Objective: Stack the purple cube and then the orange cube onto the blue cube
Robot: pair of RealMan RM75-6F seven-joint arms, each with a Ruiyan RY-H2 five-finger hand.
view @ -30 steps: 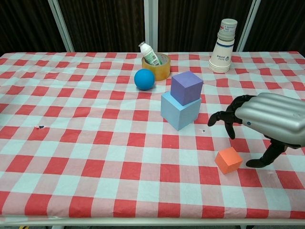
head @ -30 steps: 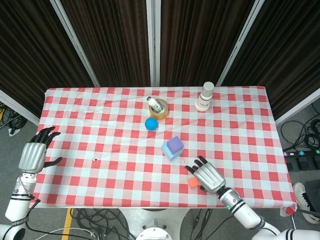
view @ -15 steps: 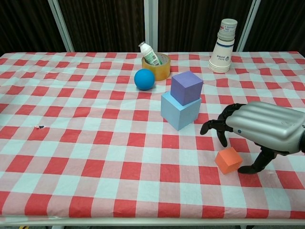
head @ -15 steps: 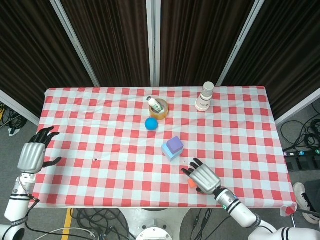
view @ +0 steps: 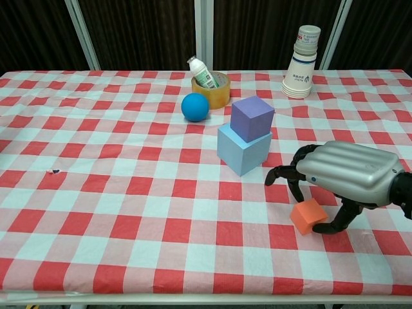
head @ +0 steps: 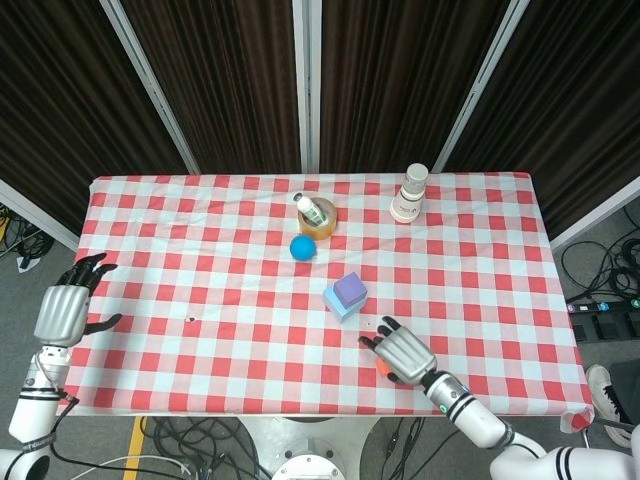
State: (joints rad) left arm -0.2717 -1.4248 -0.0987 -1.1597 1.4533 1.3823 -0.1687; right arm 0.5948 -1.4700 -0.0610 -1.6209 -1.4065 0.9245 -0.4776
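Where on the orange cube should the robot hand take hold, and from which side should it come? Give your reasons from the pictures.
Grip the orange cube across two opposite side faces, coming from above. It sits flat on the tablecloth clear of the other blocks, and nothing is stacked on it. The right robot hand already arches over it, thumb at its right side, so closing there probably suits; a top grip also leaves the underside free for placing on the purple cube.
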